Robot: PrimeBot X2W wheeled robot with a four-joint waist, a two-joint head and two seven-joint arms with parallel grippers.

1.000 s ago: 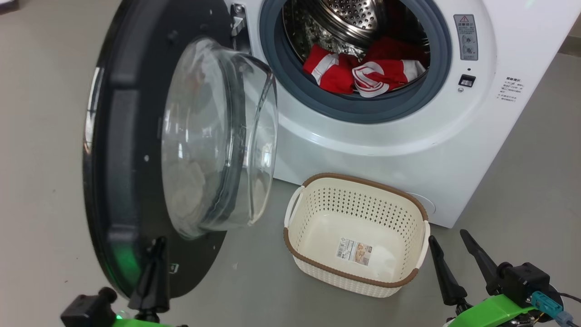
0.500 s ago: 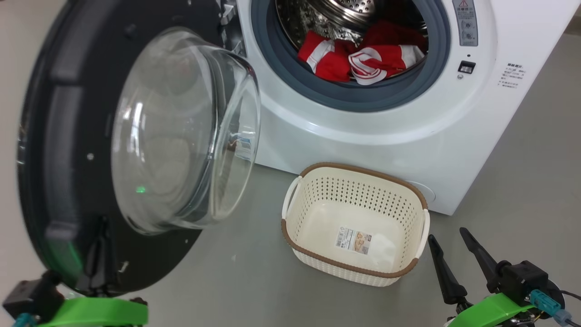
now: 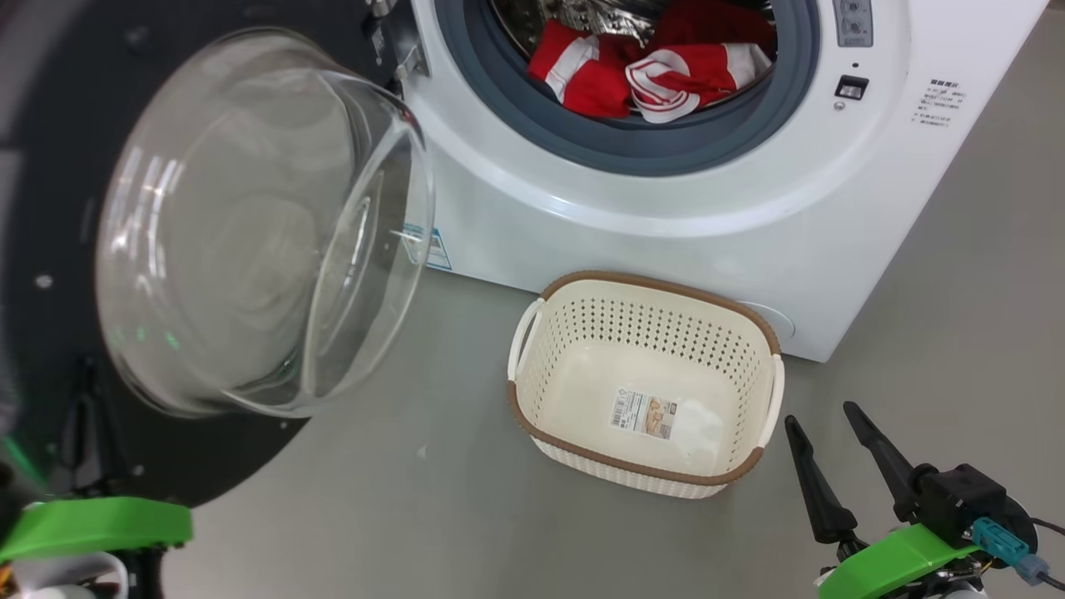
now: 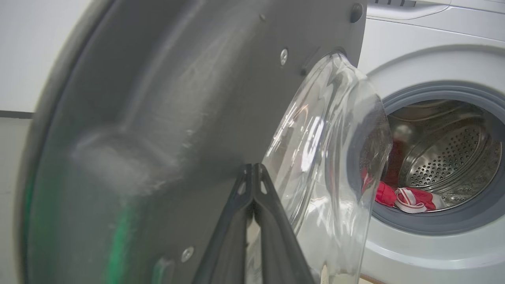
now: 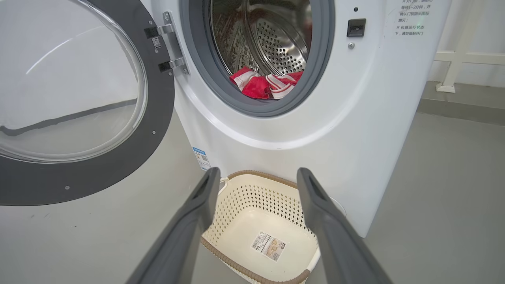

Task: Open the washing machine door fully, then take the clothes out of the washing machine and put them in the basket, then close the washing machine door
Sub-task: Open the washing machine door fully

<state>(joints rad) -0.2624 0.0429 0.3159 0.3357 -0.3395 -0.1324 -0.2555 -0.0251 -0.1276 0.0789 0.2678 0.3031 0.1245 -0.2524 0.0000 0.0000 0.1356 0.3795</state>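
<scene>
The washing machine door stands swung out to the left, its clear glass bowl bulging towards me. My left gripper is shut and empty, with its tips against the door's dark inner face just left of the glass. Red and white clothes lie at the front of the steel drum of the washing machine. They also show in the right wrist view as clothes. The cream basket sits empty on the floor before the machine. Right of it my right gripper stands open and empty.
Grey floor spreads between the door and the basket. In the right wrist view the machine's white front rises straight above the basket, and a white frame stands by the far wall at the right.
The door has swung further out to the left, and my shut left gripper has gone left with it. The head view has shifted too. The right gripper has stayed put.
</scene>
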